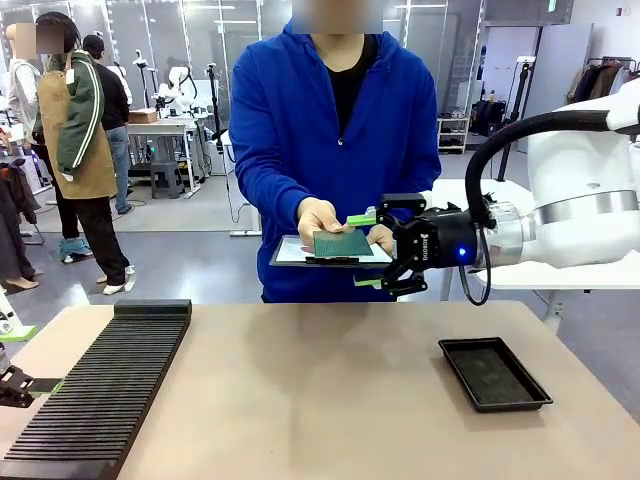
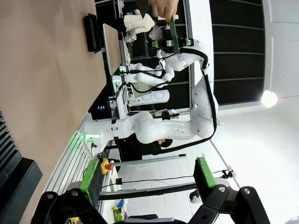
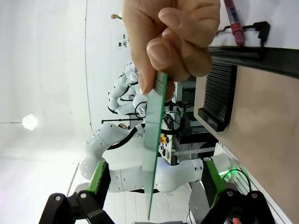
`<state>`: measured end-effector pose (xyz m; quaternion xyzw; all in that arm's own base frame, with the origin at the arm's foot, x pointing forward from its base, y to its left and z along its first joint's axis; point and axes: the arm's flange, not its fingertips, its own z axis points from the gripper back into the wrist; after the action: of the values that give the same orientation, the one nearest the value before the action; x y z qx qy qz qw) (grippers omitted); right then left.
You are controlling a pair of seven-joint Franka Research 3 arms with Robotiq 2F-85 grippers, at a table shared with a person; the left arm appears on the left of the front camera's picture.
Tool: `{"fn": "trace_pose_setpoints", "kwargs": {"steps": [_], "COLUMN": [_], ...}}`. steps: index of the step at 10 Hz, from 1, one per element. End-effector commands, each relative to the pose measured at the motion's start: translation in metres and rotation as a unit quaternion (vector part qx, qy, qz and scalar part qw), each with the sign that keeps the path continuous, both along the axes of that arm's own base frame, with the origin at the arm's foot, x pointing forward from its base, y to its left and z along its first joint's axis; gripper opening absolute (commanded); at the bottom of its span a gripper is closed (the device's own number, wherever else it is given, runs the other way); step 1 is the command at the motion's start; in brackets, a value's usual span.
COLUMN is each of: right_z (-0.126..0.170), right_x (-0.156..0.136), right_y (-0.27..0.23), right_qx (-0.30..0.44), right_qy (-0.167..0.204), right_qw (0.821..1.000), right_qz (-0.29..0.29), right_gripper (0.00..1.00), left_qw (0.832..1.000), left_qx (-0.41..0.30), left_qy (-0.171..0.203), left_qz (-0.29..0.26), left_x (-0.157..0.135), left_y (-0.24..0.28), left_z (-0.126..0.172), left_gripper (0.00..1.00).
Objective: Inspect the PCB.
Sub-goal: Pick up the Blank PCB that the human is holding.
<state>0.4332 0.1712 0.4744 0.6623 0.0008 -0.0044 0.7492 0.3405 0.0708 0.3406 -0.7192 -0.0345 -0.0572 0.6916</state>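
A person in a blue hoodie holds the PCB (image 1: 340, 243), a thin green board, in one hand (image 1: 318, 217) above a dark clipboard (image 1: 290, 252) with white paper. My right gripper (image 1: 365, 250) is open at the board's right edge, one green pad above it and one below. In the right wrist view the PCB (image 3: 156, 140) stands edge-on between the open fingers of my right gripper (image 3: 154, 179), pinched at its far end by the person's fingers (image 3: 173, 37); no pad touches it. My left gripper (image 2: 147, 177) is open and holds nothing, low at the table's left edge (image 1: 25, 360).
A long black ribbed rack (image 1: 105, 385) lies along the left of the tan table (image 1: 320, 400). A shallow black tray (image 1: 493, 372) sits at the right. People and other workstations stand farther back on the left.
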Motion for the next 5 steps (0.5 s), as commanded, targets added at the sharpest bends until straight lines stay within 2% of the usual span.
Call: {"fn": "trace_pose_setpoints", "kwargs": {"steps": [1,2,5], "right_z": [0.0015,-0.0004,-0.0013], "right_x": [0.0090,0.0103,0.0092], "right_y": [0.0075,0.0092,0.0105], "right_qx": [0.000,0.001,0.005], "right_qy": [0.015,0.018,0.013], "right_qw": [1.000,1.000,1.000], "right_qz": [-0.002,-0.003,-0.004], "right_gripper": [1.00,0.97,0.69], "left_qw": [1.000,1.000,1.000], "left_qx": [-0.001,-0.001,-0.001], "left_qy": [-0.001,-0.001,-0.001], "left_qz": [-0.003,-0.003,-0.003], "left_x": [-0.0008,-0.0008,-0.0008], "left_y": [0.0009,0.0009,0.0009], "left_z": [0.0008,0.0008,0.0008], "left_gripper": [1.00,1.00,1.00]}}
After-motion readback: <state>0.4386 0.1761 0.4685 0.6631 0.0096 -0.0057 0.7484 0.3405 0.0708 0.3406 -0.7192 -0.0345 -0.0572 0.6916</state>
